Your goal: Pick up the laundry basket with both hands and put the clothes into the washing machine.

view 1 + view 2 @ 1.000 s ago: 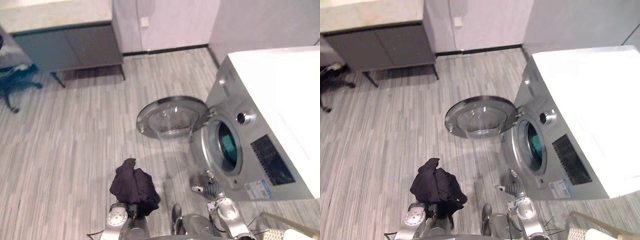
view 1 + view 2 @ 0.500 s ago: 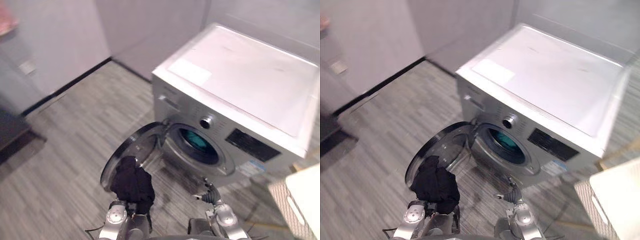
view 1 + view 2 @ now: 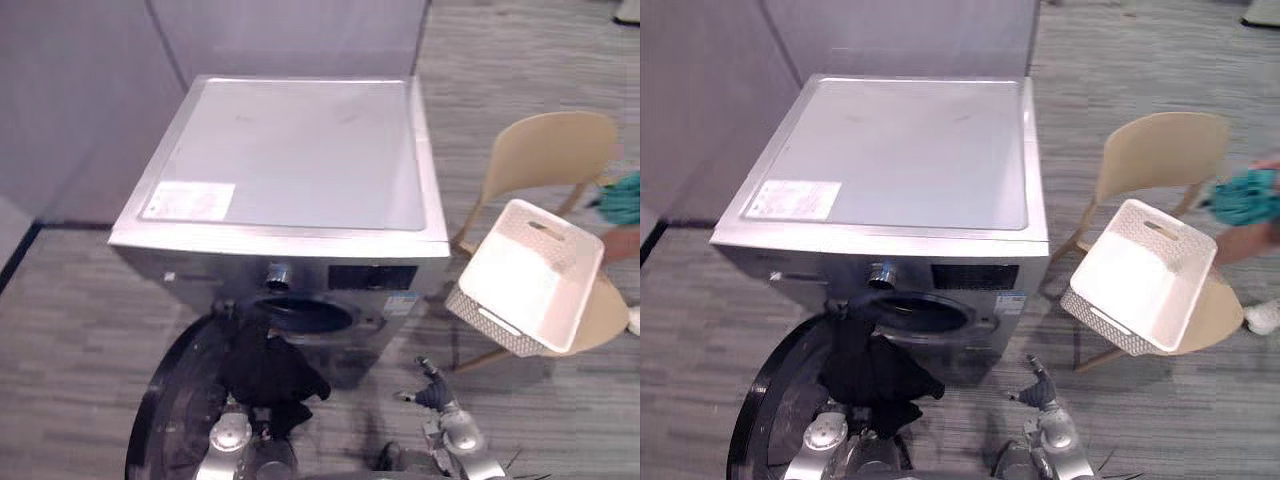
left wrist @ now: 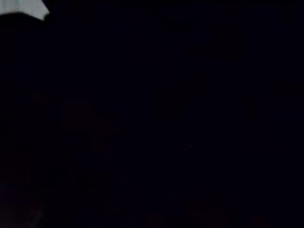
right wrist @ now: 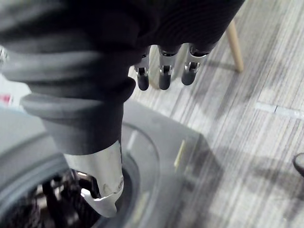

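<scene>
Grey plank flooring [image 3: 560,420] surrounds a silver washing machine [image 3: 290,150], which fills the centre of the head view with its front turned toward 6 o'clock. Compared with half a second ago the whole picture has swung. The camera has turned, so the machine, then seen obliquely, now stands square-on, and the chair [image 3: 545,150] and laundry basket [image 3: 500,325] have come into view at 3 o'clock. The basket lies tilted on the chair seat and looks empty. Beside it, at the right edge, a teal cloth [image 3: 1240,195] is held by what appears to be a person's hand [image 3: 1255,240]. The dark garment [image 3: 268,365] stands just before the drum opening [image 3: 305,315], with the open door [image 3: 170,410] at 7 o'clock. Its long axis runs 12 to 6 o'clock: the upper end points at the drum lip, and the lower end drapes over the left arm [image 3: 231,437]. The left hand is at the cloth, its fingers closed on it. The right hand [image 5: 164,76] hangs at 5 o'clock, spread loosely and holding nothing. Judged from this alignment, loading is the step in hand, and a forward push into the drum remains.
</scene>
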